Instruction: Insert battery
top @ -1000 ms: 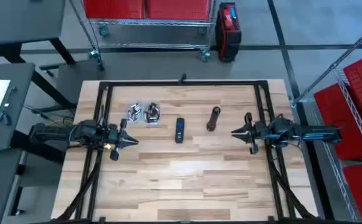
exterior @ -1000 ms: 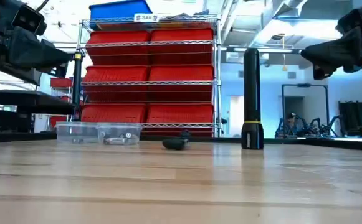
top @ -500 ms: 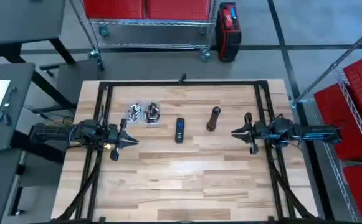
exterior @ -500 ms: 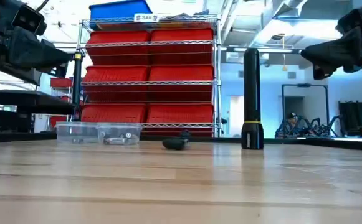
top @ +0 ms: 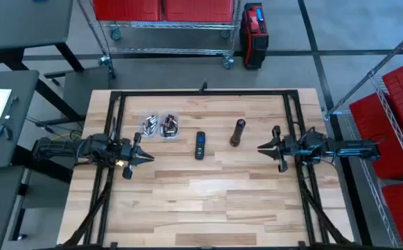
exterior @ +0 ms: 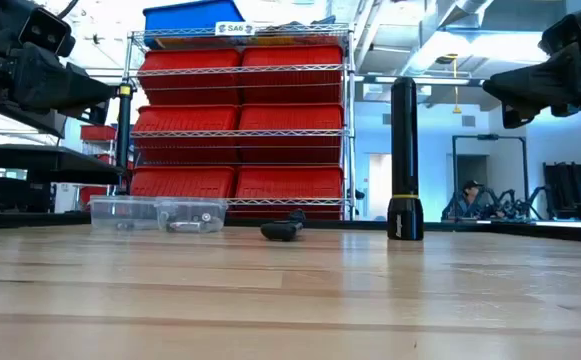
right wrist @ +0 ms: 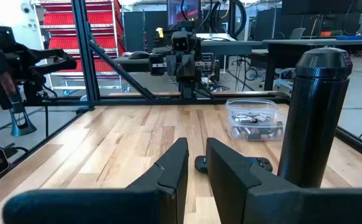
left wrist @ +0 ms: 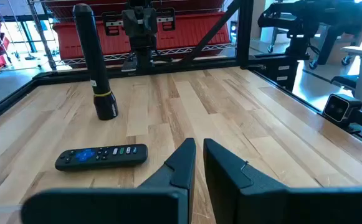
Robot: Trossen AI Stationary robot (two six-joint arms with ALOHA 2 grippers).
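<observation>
A black flashlight (top: 237, 132) (exterior: 403, 160) stands upright on its wider, yellow-ringed end at the table's middle right. A black remote (top: 200, 144) (left wrist: 101, 156) lies flat, buttons up, left of it. Two clear plastic boxes (top: 149, 126) (top: 168, 125) with batteries inside sit side by side at the far left. My left gripper (top: 148, 157) (left wrist: 198, 146) hovers shut above the table's left side, pointing at the remote. My right gripper (top: 260, 147) (right wrist: 196, 144) hovers slightly open at the right side, next to the flashlight (right wrist: 313, 118).
A black metal frame (top: 201, 93) runs round the wooden table top. Bare wood fills the near half of the table (top: 201, 208). Beyond the far edge stands a wire shelf with red bins (exterior: 240, 120).
</observation>
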